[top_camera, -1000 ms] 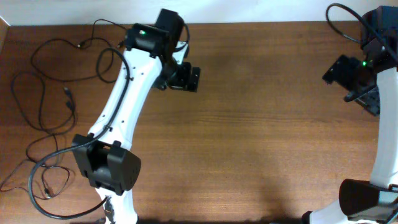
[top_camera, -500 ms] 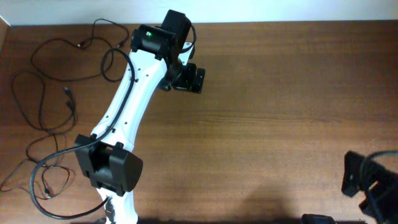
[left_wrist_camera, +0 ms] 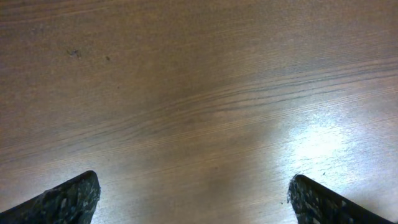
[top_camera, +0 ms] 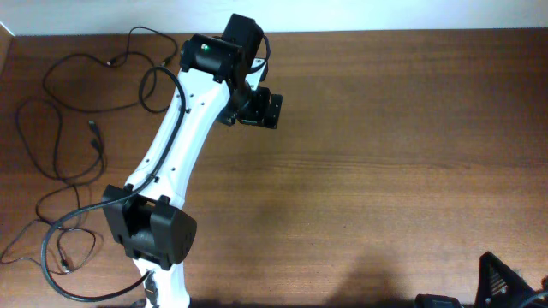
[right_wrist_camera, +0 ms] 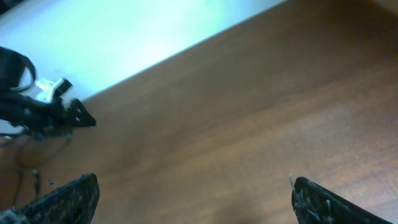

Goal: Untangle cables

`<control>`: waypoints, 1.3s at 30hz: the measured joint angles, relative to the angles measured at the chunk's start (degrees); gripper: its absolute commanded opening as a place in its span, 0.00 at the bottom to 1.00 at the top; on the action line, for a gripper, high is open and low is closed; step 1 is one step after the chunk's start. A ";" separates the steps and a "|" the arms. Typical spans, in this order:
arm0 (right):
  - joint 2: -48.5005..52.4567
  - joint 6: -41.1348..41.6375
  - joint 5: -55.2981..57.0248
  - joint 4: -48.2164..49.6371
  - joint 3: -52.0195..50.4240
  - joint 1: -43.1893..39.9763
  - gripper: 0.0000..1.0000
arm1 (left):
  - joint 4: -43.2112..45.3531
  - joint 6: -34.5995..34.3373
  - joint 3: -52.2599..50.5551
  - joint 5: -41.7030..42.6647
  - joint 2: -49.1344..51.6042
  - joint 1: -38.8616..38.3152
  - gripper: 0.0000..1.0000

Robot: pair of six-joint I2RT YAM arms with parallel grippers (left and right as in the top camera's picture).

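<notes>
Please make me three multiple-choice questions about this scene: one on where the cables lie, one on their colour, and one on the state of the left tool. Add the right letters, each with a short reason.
1. Where on the table do the cables lie?
A. in the middle
B. on the right arm's side
C. on the left arm's side

2. What colour are the cables?
A. white
B. black
C. red

3. In what state is the left tool?
A. open, with nothing between its fingers
B. shut on a cable
C. shut on nothing

Answers:
1 C: in the overhead view all the loops lie beside the left arm.
2 B: they show as thin black lines on the brown wood.
3 A: in the left wrist view the fingers stand far apart, with only bare wood between them.
</notes>
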 measured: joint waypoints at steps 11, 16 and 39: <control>-15.91 -8.11 1.05 16.92 -43.71 0.00 0.98 | 0.00 0.00 0.00 0.00 -0.02 0.00 0.99; -24.26 -8.09 -0.17 42.86 -64.54 0.00 0.98 | -0.02 0.00 0.00 -0.02 -0.02 0.00 0.99; -38.42 -17.27 -3.50 93.55 -105.88 2.16 0.98 | -0.02 0.00 0.00 0.00 -0.02 0.00 0.99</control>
